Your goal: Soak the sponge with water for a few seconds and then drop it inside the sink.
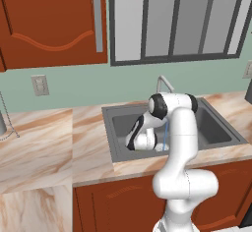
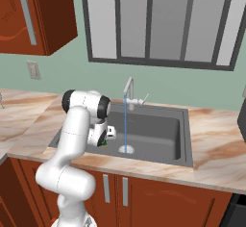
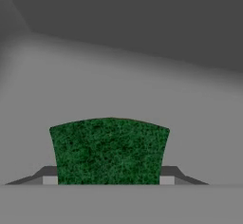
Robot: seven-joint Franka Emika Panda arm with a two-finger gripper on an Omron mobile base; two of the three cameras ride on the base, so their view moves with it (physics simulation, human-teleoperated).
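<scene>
A: Where is the sponge (image 3: 109,150)?

B: Pinched between the two fingers (image 3: 47,174) of the gripper (image 3: 108,180), its green face toward the hand camera. From the right base view a bit of green (image 2: 103,143) peeks out under the hand, low inside the sink (image 2: 158,134), at its left side.

A: And the water (image 2: 126,122)?

B: A thin blue stream falls straight from the faucet (image 2: 129,90) to the drain (image 2: 126,149). The sponge sits to the left of it, near but apart.

A: What lies around the sink?

B: Marble counter (image 1: 44,137) on both sides, red-brown cabinets (image 2: 144,192) below, a window (image 2: 158,21) on the green wall behind the faucet.
</scene>
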